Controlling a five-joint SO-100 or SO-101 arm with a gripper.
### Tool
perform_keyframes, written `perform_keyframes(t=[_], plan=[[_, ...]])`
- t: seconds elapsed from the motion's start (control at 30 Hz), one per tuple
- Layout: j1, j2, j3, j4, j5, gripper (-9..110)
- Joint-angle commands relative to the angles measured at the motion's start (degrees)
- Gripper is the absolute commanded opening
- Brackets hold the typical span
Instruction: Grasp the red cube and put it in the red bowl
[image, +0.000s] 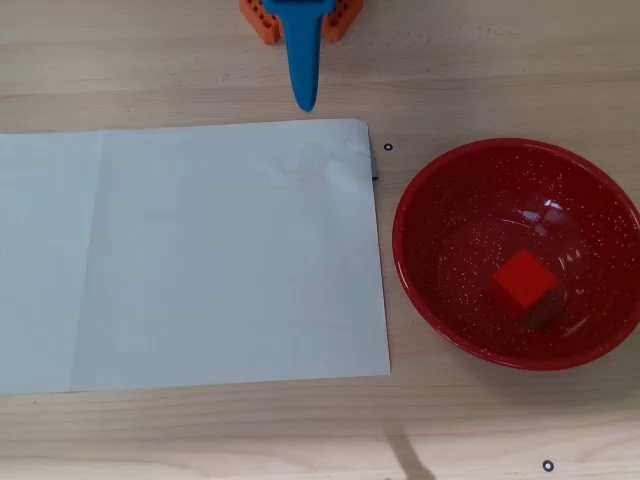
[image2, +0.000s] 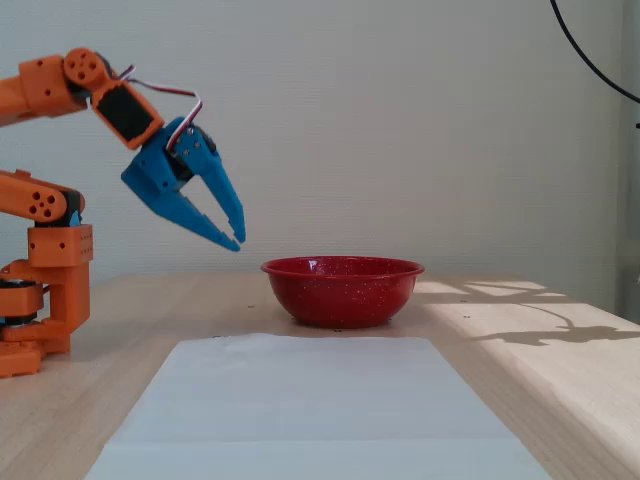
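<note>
The red cube (image: 522, 280) lies inside the red bowl (image: 412, 205), a little below its middle, in the overhead view. In the fixed view the bowl (image2: 340, 292) stands on the wooden table and its wall hides the cube. My blue gripper (image2: 237, 242) hangs in the air to the left of the bowl and above its rim, pointing down towards it. Its fingertips meet and hold nothing. In the overhead view the gripper (image: 305, 102) shows at the top edge, well away from the bowl.
A white paper sheet (image: 200, 260) lies flat on the table left of the bowl; in the fixed view it (image2: 300, 400) stretches towards the camera. The orange arm base (image2: 45, 300) stands at the left. Small black marks (image: 388, 148) dot the wood.
</note>
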Motion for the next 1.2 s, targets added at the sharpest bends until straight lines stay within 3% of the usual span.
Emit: perform_keyframes(t=[0.0, 0.23, 0.47, 0.83, 1.17], plan=[[-1.8, 4.8, 1.3, -5.6, -1.8, 0], [-2.5, 13.7, 18.2, -19.3, -1.1, 0], [-3.3, 20.8, 30.6, -23.3, 1.9, 0], [-4.0, 21.4, 31.3, -5.4, -1.1, 0], [-3.8, 21.4, 31.3, -4.7, -1.5, 0]])
